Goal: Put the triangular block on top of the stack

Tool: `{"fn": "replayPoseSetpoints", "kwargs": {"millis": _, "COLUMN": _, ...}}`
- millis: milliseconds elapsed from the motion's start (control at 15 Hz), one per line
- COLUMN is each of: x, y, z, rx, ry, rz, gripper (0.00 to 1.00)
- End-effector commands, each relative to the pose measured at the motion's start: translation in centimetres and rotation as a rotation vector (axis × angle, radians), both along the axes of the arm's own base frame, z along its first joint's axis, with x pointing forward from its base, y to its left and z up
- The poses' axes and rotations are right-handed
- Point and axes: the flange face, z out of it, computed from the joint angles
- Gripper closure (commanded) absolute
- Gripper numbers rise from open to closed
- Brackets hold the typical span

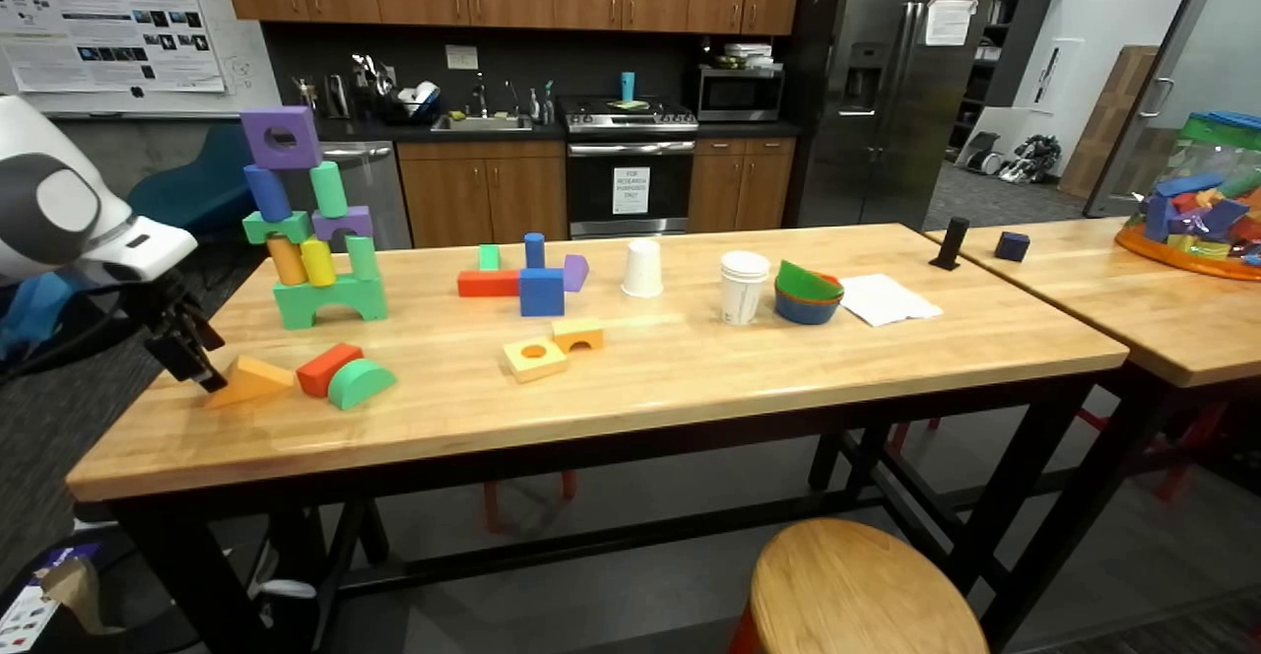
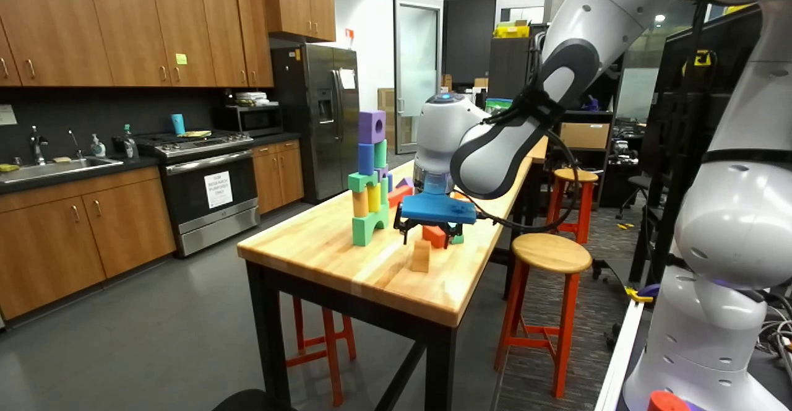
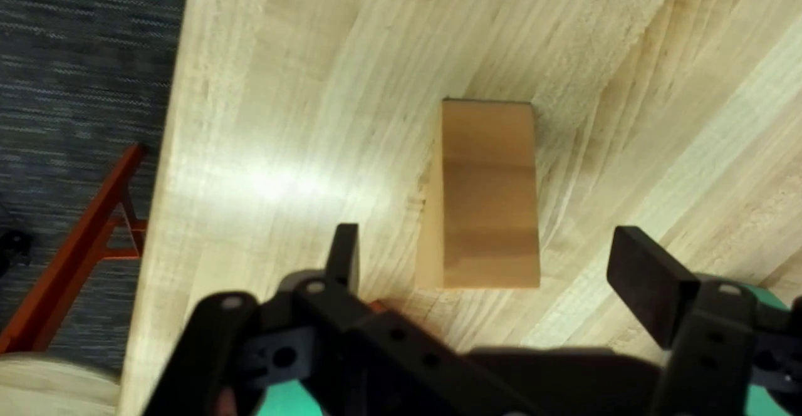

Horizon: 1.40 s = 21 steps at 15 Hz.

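Jaws spread wide, the gripper hangs close to the triangular block, which lies ungripped on the table near the stack, so I'd call this lining up the grasp, with centring on the block, lowering and closing wanted next.
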Motion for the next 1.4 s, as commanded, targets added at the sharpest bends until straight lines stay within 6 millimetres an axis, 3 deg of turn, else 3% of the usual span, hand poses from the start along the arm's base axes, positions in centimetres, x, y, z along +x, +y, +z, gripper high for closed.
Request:
{"fn": "replayPoseSetpoints", "kwargs": {"millis": 0, "x": 1.1, "y": -0.8, "z": 0.1, "rx": -0.043, "ry": 0.013, "rz": 0.075, "gripper": 0.00}}
{"fn": "replayPoseSetpoints", "kwargs": {"millis": 467, "x": 2.1, "y": -0.6, "z": 0.4, "rx": -0.031, "ry": 0.113, "rz": 0.049, "gripper": 0.00}}
{"fn": "replayPoseSetpoints", "kwargs": {"millis": 867, "x": 2.8, "y": 0.1, "z": 1.9, "rx": -0.031, "ry": 0.138, "rz": -0.002, "gripper": 0.00}}
{"fn": "replayPoseSetpoints", "kwargs": {"millis": 1333, "x": 2.6, "y": -0.1, "z": 1.4, "rx": -0.026, "ry": 0.142, "rz": 0.007, "gripper": 0.00}}
